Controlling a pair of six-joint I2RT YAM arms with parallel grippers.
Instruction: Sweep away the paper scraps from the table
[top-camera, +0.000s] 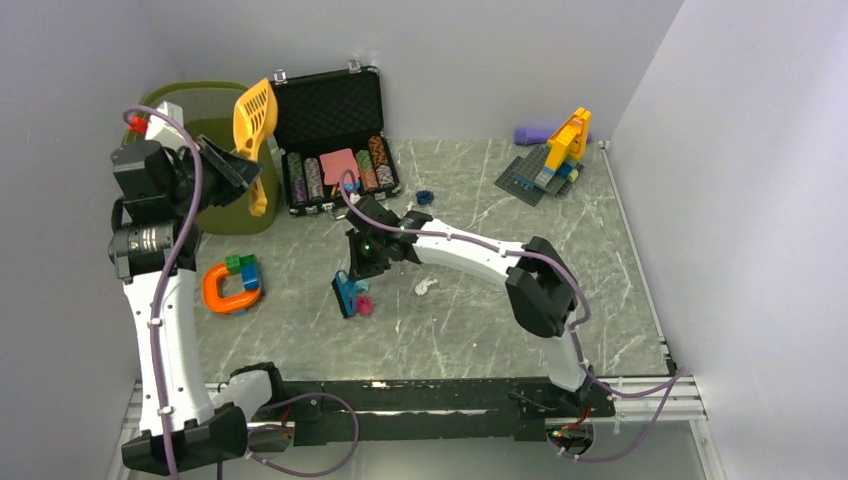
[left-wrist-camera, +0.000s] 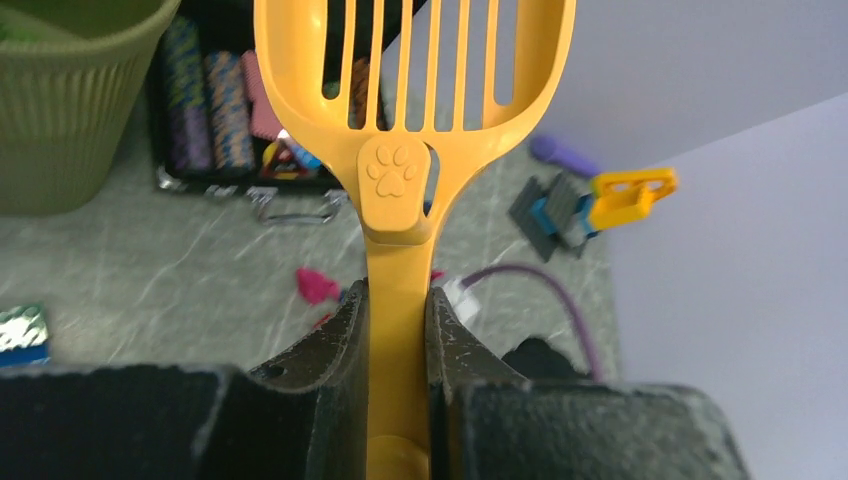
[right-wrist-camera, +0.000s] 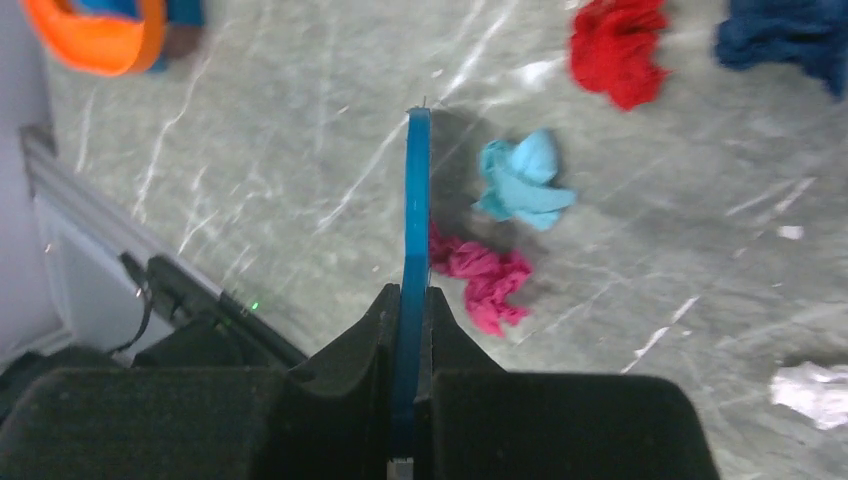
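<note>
The gathering step is in hand: the right gripper (right-wrist-camera: 410, 300) is clamping a thin blue sweeper blade (right-wrist-camera: 416, 200) edge-on, jaws shut tight on it, and is holding its tip low over the table (top-camera: 480, 335), right against a pink scrap (right-wrist-camera: 487, 285), with a light blue scrap (right-wrist-camera: 525, 185) lying just beyond it. A red scrap (right-wrist-camera: 620, 50) and a dark blue scrap (right-wrist-camera: 790, 40) are sitting farther off on the same side of the blade, and a white scrap (right-wrist-camera: 810, 390) is lying apart from them all. The left gripper (left-wrist-camera: 397, 300) is pinching the handle of a yellow slotted scoop (left-wrist-camera: 398, 170) and holding it high beside the green basket (top-camera: 235, 215), well away from the scraps (so nothing is waiting to receive them yet). The next move is probably calling for the blade to herd the pink and light blue scraps toward the others, and for the scoop to come down to the marble on their far side. Open marble is lying to the right of the blade, bounded by the metal rail (top-camera: 640, 270); to its left an orange ring toy (top-camera: 228, 290) is crowding the space, and the open chip case (top-camera: 330, 110) is blocking the far side.
</note>
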